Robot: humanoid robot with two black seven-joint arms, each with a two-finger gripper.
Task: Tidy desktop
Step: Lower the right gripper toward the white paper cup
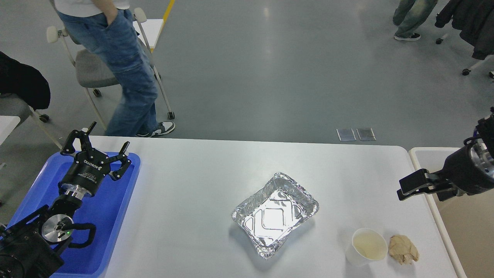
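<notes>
The white desktop (200,185) holds an empty foil tray (276,214) at its middle. A white paper cup (366,247) stands upright near the front right, with a crumpled brown paper wad (403,250) just to its right. My left gripper (109,135) is open and empty, held above the far end of the blue plastic tray (112,231) at the left. My right gripper (401,189) points down over the desktop's right edge, well above and behind the cup. Its dark fingers overlap, so their state is unclear.
A beige open bin (418,154) stands right of the desktop, under my right arm. A person in jeans (127,77) stands beside a chair (92,69) just beyond the far left edge. More people and chairs are farther back.
</notes>
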